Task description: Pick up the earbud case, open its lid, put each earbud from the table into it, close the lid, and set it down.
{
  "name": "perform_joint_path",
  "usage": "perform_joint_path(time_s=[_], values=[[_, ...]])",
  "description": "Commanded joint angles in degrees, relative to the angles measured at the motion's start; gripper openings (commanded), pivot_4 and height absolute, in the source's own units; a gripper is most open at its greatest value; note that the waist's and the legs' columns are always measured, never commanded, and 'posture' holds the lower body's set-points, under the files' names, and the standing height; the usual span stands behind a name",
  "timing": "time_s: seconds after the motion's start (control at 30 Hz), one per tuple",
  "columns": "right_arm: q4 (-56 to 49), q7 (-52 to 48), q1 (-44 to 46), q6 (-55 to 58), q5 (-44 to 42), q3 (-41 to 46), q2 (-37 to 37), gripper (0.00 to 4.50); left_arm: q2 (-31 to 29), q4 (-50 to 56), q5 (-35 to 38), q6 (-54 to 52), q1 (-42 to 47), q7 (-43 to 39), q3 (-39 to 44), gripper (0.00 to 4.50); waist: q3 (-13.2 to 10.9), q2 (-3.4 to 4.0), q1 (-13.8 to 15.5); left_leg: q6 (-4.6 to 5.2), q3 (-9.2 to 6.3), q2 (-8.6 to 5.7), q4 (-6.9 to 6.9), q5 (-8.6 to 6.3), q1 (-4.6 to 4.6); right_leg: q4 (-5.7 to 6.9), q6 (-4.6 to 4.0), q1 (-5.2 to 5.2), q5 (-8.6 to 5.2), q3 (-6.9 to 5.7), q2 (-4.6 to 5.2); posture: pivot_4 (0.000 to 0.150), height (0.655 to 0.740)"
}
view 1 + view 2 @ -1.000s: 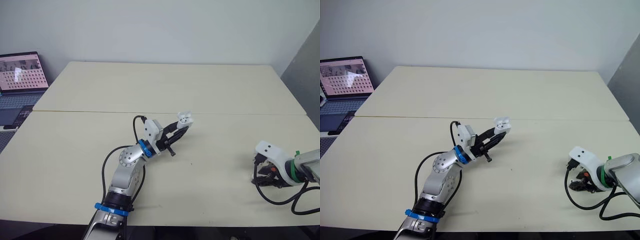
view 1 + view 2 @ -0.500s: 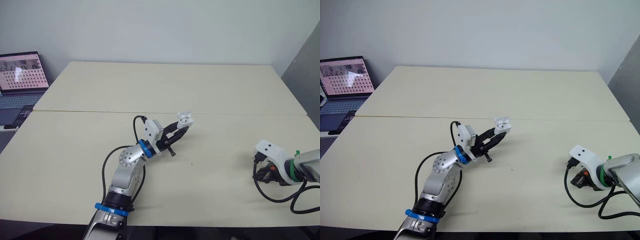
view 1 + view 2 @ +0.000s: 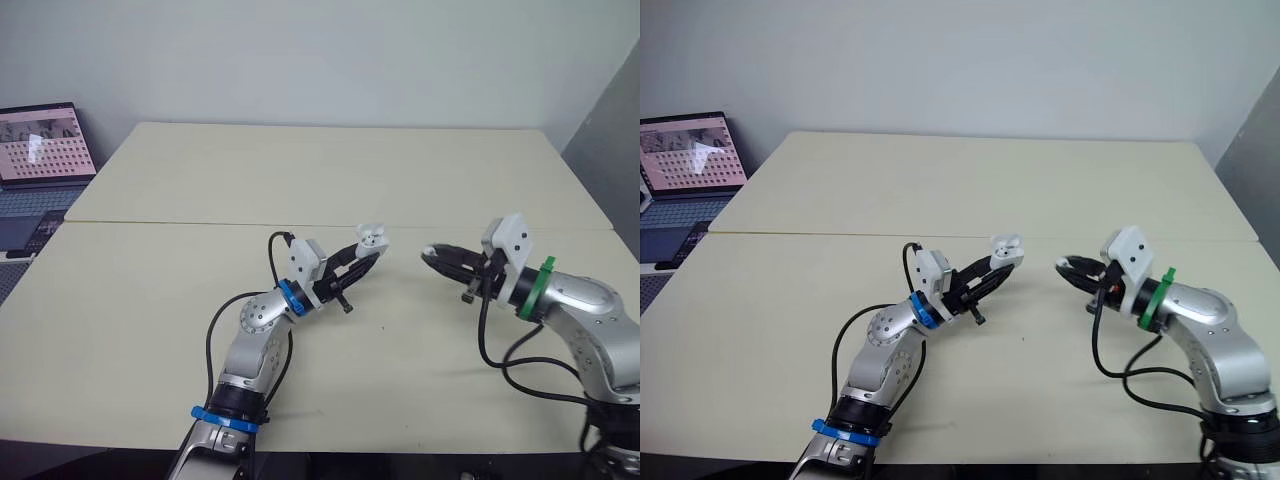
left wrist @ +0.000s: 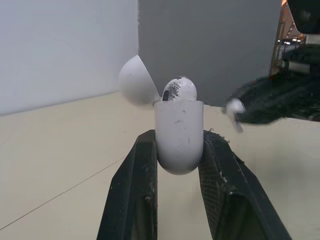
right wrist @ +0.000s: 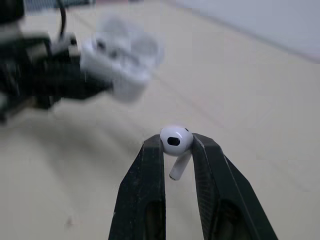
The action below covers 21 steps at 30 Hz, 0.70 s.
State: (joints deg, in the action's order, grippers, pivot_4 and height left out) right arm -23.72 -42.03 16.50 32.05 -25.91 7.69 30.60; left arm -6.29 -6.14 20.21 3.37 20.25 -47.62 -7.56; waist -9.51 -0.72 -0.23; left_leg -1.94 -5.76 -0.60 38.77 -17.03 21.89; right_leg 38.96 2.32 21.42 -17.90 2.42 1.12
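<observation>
Left eye view, looking down on a pale table (image 3: 200, 180) with a seam running across it, an open laptop (image 3: 40, 150) just off its far left edge: the robot's two arms reach toward each other above the middle of the table.

The left jaws are closed on the white earbud case (image 4: 178, 135). One black finger (image 4: 132, 190) presses each side of its body, holding it upright and clear of the tabletop. The case's lid (image 4: 135, 86) is swung open and tilted back. One earbud (image 4: 178, 90) sits inside, its rounded head showing above the rim.

The right jaws hover near the case on its right, apart from it, and point toward its open top. They are closed almost fully on the second earbud (image 5: 175, 141). Its head is pinched between the fingertips (image 5: 152, 150) and its short stem lies in the narrow gap between the fingers. That earbud is also held off the table.
</observation>
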Motion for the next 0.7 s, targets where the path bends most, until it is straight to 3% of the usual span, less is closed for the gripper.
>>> perform_joint_path(time_s=[0.03,0.27,0.7], values=[[-3.77,5.85,3.2,1.02,-6.03,2.83,-5.31,0.41,0.6,4.6,3.15,-1.5,0.23,-1.2,-0.13,0.77,0.01,0.01,-0.03,0.0,0.01,-0.01,0.0,0.0,-0.01,0.01,0.0,0.0,0.0,0.01,0.01,0.15,0.74],[-6.19,11.34,3.02,2.21,-9.51,1.0,-10.67,0.41,1.8,6.84,6.38,-4.03,0.63,-0.72,0.55,0.77,0.02,0.04,-0.04,0.01,-0.03,-0.02,-0.01,0.0,-0.01,0.0,-0.01,0.01,0.0,0.01,0.02,0.15,0.74],[-7.77,11.94,0.97,1.01,-9.88,-1.68,-10.17,0.41,1.98,6.89,7.54,-4.68,0.62,-1.64,0.53,0.77,0.02,0.04,-0.09,0.02,-0.03,-0.01,-0.01,-0.01,-0.01,0.01,-0.01,0.02,0.0,0.0,0.0,0.15,0.74]])
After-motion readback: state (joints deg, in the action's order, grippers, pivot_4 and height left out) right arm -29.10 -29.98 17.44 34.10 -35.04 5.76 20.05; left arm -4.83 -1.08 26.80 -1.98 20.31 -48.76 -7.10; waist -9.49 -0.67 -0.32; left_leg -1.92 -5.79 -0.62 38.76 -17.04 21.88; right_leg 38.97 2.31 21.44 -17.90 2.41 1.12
